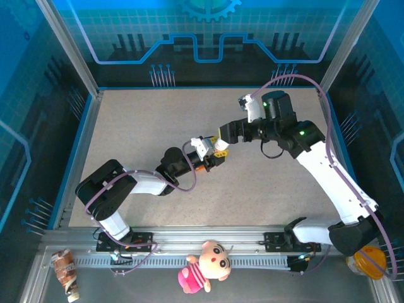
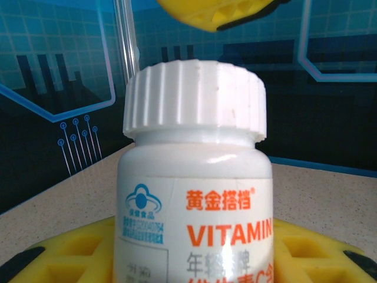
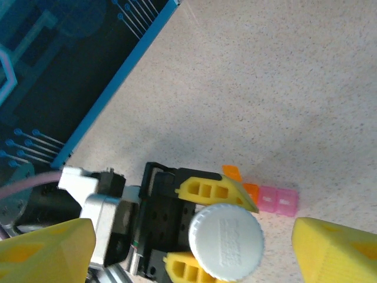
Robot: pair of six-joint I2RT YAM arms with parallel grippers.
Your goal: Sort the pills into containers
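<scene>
In the right wrist view, a white bottle [image 3: 227, 242] with a ribbed cap is clamped upright between the left fingers [image 3: 206, 190] at lower centre. Just right of them, the containers [image 3: 268, 197] are seen lying on the bench [image 3: 265, 88], orange part to the left, pink part to the right. The right fingers [image 3: 339, 253] are spread wide at the lower corners, and nothing is gripped between them.

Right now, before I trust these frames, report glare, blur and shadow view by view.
Left wrist: bottle label sharp, a white glare streak on its shoulder, background soft. Right wrist: cap and containers crisp, the near yellow fingers slightly soft. Top external: even light, faint shadows under the arms on the table.
</scene>
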